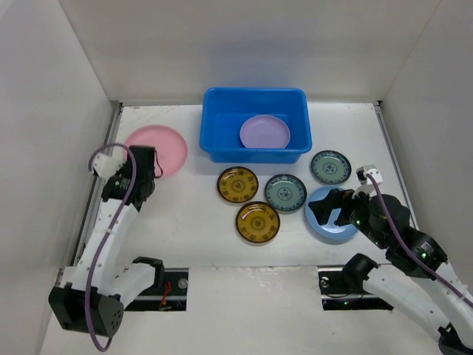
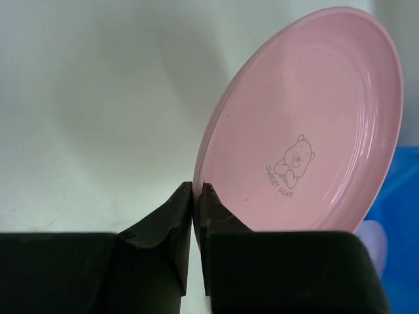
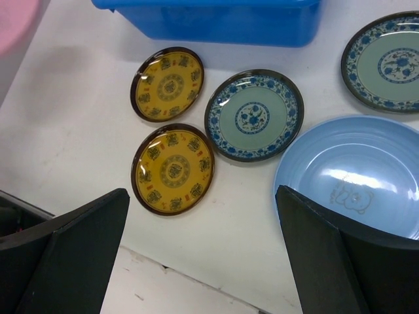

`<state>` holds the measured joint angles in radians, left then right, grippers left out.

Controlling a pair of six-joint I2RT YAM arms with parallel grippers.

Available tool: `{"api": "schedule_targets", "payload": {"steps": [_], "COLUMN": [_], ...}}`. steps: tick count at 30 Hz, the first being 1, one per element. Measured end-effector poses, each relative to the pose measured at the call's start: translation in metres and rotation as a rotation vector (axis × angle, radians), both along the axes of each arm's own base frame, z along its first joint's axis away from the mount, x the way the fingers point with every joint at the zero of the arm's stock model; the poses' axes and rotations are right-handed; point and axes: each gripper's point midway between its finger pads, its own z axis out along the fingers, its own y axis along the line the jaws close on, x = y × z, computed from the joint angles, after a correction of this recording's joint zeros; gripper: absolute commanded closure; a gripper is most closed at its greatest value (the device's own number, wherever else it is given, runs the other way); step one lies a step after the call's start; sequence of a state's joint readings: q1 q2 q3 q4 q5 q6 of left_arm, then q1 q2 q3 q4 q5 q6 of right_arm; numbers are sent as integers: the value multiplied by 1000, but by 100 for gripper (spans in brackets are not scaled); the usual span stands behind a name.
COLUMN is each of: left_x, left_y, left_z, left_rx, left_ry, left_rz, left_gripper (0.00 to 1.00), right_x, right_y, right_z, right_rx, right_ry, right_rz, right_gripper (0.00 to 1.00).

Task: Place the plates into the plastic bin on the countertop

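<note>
Bin (image 1: 214, 122) lies right of left gripper (image 2: 196, 193), which is clamped on pink plate (image 2: 308, 124) rim; plate outside bin, left arm nearer. Right gripper (image 3: 201, 196) spread wide at blue plate (image 3: 353, 170) near edge.

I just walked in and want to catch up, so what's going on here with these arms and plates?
Plates are being put into the blue bin. The lavender plate already lies inside it. The left gripper is shut on the pink plate at its rim, left of the bin. The right gripper is open over the light blue plate. Two amber plates and two teal plates lie on the countertop in front of the bin.
</note>
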<state>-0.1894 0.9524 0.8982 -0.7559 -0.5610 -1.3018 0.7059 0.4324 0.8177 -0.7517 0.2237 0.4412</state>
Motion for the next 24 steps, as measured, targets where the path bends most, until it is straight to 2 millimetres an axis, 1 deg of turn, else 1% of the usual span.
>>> {"api": "schedule_targets", "payload": {"steps": [1,3,5,6,8,9,12,14,15,17,19,21,24], "left_x": [11,42,77,97,135,157,208,240,254,276,294,307,314], "left_y": [2,-1,-10,-18,-38,-53,-96,-129,-146,-177,-205,-230,-256], "left_z": [18,56,89,105,130,142,159,161,157,144,123,96,51], "left_rx": [19,59,95,113,144,157,184,195,199,196,190,176,146], "left_ry": [-25,-84,-138,-166,-218,-246,-300,-332,-343,-352,-349,-333,-286], "left_rz": [-15,-68,-139,-186,-290,-357,-544,-683,-756,-885,-1004,-1113,-1231], "left_gripper": [100,99,99,98,98,98,97,97,97,97,97,97,96], "right_x": [1,3,8,10,16,19,30,38,41,47,52,55,59], "right_y": [-1,-3,-7,-9,-13,-15,-24,-32,-36,-46,-55,-65,-76], "right_z": [0,-1,-4,-5,-9,-11,-17,-20,-21,-20,-18,-16,-12], "right_rx": [-4,-15,-30,-35,-49,-57,-77,-86,-89,-88,-83,-78,-73], "right_ry": [-1,0,5,10,26,37,67,83,89,94,97,96,91], "right_rz": [-4,-17,-42,-56,-88,-106,-168,-215,-240,-294,-344,-392,-449], "right_gripper": [0,0,0,0,0,0,0,0,0,0,0,0,0]}}
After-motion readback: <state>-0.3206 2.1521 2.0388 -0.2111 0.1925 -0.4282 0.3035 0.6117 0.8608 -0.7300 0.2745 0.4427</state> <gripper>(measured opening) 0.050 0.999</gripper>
